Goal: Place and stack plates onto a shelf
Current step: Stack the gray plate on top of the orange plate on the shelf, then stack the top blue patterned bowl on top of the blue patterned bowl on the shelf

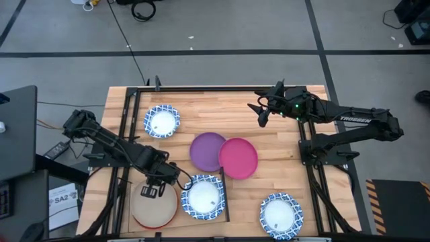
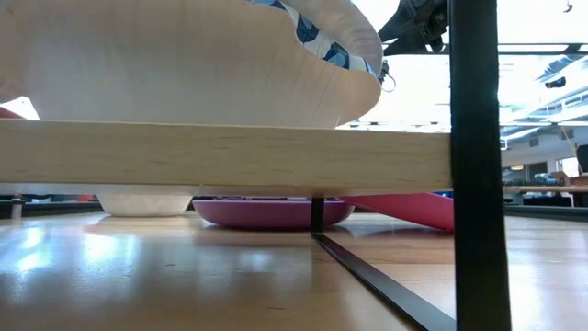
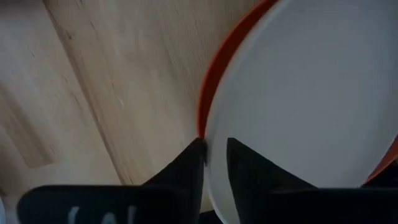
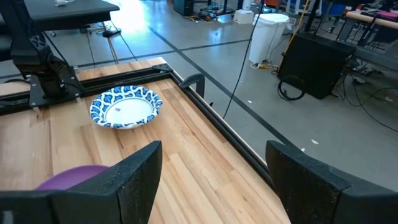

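A beige plate (image 1: 154,207) lies on an orange plate (image 3: 214,74) at the left of the shelf (image 2: 220,156). A blue-rimmed plate (image 1: 203,197) sits beside them on the shelf. My left gripper (image 1: 152,191) points down over the beige plate's far rim, slightly open, with one finger on each side of the rim. A purple plate (image 1: 205,150) and a magenta plate (image 1: 240,159) lie mid-table, the magenta one's edge resting on the purple. My right gripper (image 1: 262,113) hangs open above the table's far right, holding nothing. My left gripper (image 3: 214,152) stands astride the beige plate's rim (image 3: 216,168) from above, one finger (image 3: 196,158) outside it and one inside. Whether either finger touches the rim I cannot tell. The plate lies flat on the orange plate.
Another blue-rimmed plate (image 1: 162,121) sits at the far left, and one more (image 1: 281,215) at the near right. Black frame rails (image 1: 129,128) run along the table's sides, and a black post (image 2: 476,165) stands at the shelf's corner. Bare wood lies between the plates.
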